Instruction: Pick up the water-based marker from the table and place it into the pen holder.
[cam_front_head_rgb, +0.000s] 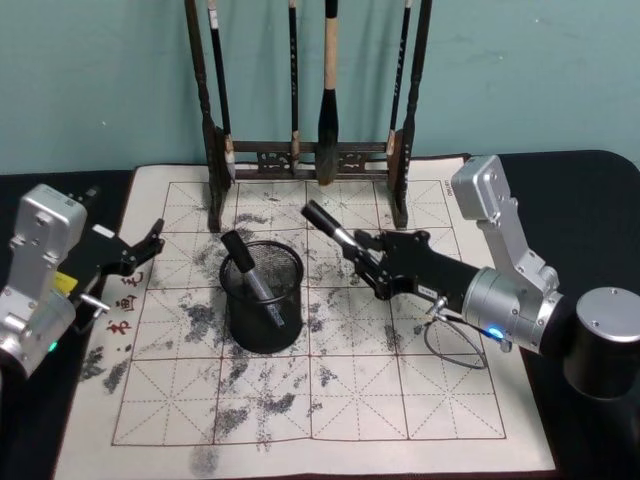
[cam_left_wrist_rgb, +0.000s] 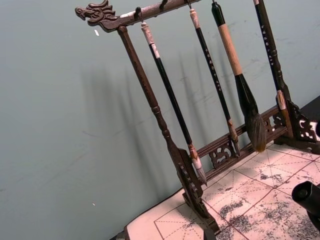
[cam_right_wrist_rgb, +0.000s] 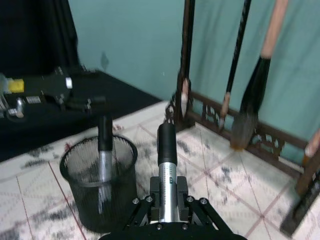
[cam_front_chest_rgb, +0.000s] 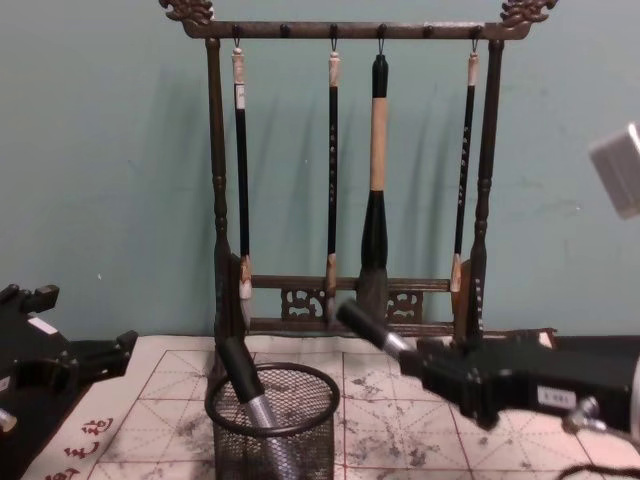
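My right gripper (cam_front_head_rgb: 372, 262) is shut on a water-based marker (cam_front_head_rgb: 330, 226) with a black cap and silver barrel. It holds the marker tilted above the mat, cap pointing up and toward the pen holder (cam_front_head_rgb: 262, 322), just to that cup's right. From the right wrist view the marker (cam_right_wrist_rgb: 167, 150) sticks out of the gripper (cam_right_wrist_rgb: 167, 202) beside the mesh pen holder (cam_right_wrist_rgb: 82, 197). Another marker (cam_front_head_rgb: 252, 277) leans inside the cup. In the chest view the held marker (cam_front_chest_rgb: 365, 326) hovers above the cup's rim (cam_front_chest_rgb: 272, 372), to its right. My left gripper (cam_front_head_rgb: 146, 250) hangs open left of the cup.
A tall dark wooden brush rack (cam_front_head_rgb: 215, 150) with several hanging brushes stands at the back of the ink-stained grid mat (cam_front_head_rgb: 330, 400). A loose cable loop (cam_front_head_rgb: 455, 345) lies on the mat under my right arm. Black table cloth (cam_front_head_rgb: 580, 190) surrounds the mat.
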